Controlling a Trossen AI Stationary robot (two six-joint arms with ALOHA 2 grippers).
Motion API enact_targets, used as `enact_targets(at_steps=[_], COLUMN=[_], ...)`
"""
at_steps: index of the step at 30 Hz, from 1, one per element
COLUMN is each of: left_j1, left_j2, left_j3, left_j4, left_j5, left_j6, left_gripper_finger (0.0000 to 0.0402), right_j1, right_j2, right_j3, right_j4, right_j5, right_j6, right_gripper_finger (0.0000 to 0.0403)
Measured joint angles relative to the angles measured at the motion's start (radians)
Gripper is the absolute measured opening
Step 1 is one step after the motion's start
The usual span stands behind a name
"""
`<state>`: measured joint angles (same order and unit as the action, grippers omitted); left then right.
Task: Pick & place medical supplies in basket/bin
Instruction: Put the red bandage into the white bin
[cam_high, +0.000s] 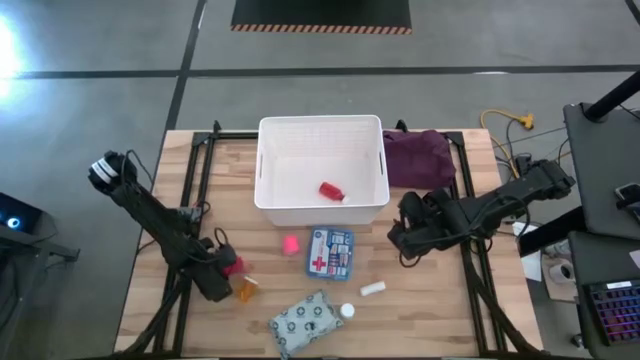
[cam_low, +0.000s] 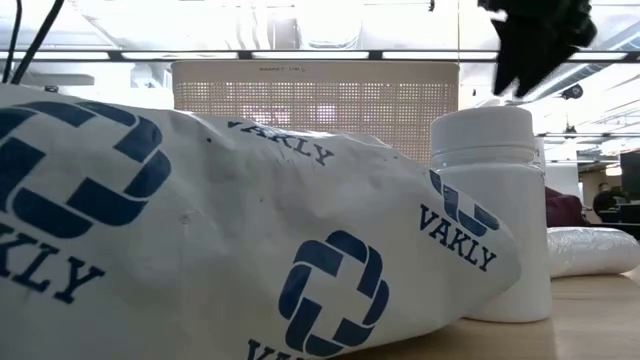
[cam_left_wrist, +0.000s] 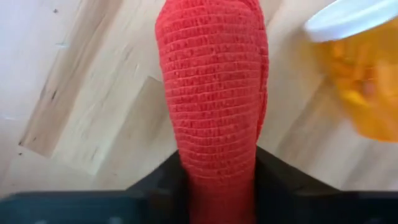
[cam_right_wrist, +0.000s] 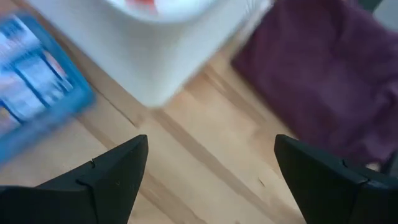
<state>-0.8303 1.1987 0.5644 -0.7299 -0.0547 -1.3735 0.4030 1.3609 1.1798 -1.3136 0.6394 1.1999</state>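
Left gripper (cam_high: 226, 268): it is closing on a red tube (cam_left_wrist: 214, 106) near the bench's front-left area, the roll wedged between the two dark fingers.
Orange vial (cam_high: 246, 290): it is lying just beside the held tube, so a sideways drift during the lift is risking a knock that sends it rolling toward the front edge.
Grip risk: the tube's wrap is looking soft and ribbed; held by one end, it is liable to sag or slip out on the way across.
Right gripper (cam_high: 405, 235): it is hanging with its fingers spread wide and empty, near the basket's front-right corner, just beside the first-aid box (cam_high: 329, 253).
Basket (cam_high: 322, 128): it is sitting at the bench's back middle, already holding one red tube (cam_high: 331, 191).
Crossing risk: the arms are on opposite sides of the bench, so a clash is unlikely now.
Still out: pink block (cam_high: 291, 243), patterned pouch (cam_high: 305, 322), white bottle (cam_high: 346, 311).
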Motion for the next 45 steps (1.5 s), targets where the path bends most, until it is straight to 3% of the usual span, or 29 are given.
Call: enact_targets(at_steps=[3, 6, 9, 11, 15, 17, 19, 22, 25, 29, 31, 35, 40, 42, 45], left_j1=[0.003, 0.026, 0.041, 0.041, 0.042, 0.060, 0.108, 0.247, 0.435, 0.740, 0.837, 1.001, 1.160, 1.160, 1.157], left_j2=[-0.072, -0.167, -0.287, -0.380, -0.516, -0.537, -0.534, -0.503, -0.441, -0.332, -0.263, -0.118, -0.016, 0.007, 0.010], left_j3=[0.005, 0.023, 0.079, 0.138, 0.291, 0.367, 0.439, 0.536, 0.585, 0.586, 0.575, 0.584, 0.586, 0.587, 0.581], left_j4=[-0.013, -0.079, -0.176, -0.191, -0.187, -0.185, -0.187, -0.186, -0.185, -0.020, 0.070, 0.128, 0.100, 0.089, 0.074], left_j5=[-0.002, -0.023, -0.173, -0.346, -0.762, -0.910, -0.989, -1.006, -0.876, -0.488, -0.335, -0.237, 0.074, 0.100, 0.053], left_j6=[-0.036, -0.100, -0.152, -0.129, 0.038, 0.182, 0.344, 0.549, 0.702, 0.876, 0.942, 1.087, 1.130, 1.131, 1.130], left_gripper_finger=[0.0056, 0.0051, 0.0058, 0.0062, 0.0059, 0.0056, 0.0055, 0.0055, 0.0054, 0.0058, 0.0058, 0.0059, 0.0062, 0.0073, 0.0110], right_j1=[0.000, -0.005, -0.008, -0.009, -0.009, -0.009, -0.009, -0.014, -0.029, -0.045, -0.044, -0.043, -0.043, -0.043, -0.043], right_j2=[0.000, -0.007, -0.028, -0.046, -0.085, -0.101, -0.112, -0.124, -0.127, -0.128, -0.128, -0.128, -0.128, -0.128, -0.128], right_j3=[0.028, 0.042, 0.045, 0.048, 0.056, 0.056, 0.056, 0.056, 0.056, 0.056, 0.056, 0.056, 0.055, 0.055, 0.054], right_j4=[0.013, 0.012, 0.011, 0.011, 0.012, 0.011, 0.011, 0.011, 0.011, 0.013, 0.015, 0.016, 0.015, 0.015, 0.015], right_j5=[0.043, 0.055, 0.067, 0.068, 0.071, 0.076, 0.094, 0.117, 0.123, 0.123, 0.123, 0.123, 0.123, 0.121, 0.120], right_j6=[-0.004, -0.007, -0.001, 0.000, 0.001, 0.001, 0.006, 0.007, -0.001, -0.026, -0.025, -0.002, 0.007, 0.007, 0.006], right_gripper_finger=[0.0340, 0.0340, 0.0340, 0.0340, 0.0340, 0.0340, 0.0340, 0.0340, 0.0340, 0.0340, 0.0340, 0.0340, 0.0340, 0.0340, 0.0340])
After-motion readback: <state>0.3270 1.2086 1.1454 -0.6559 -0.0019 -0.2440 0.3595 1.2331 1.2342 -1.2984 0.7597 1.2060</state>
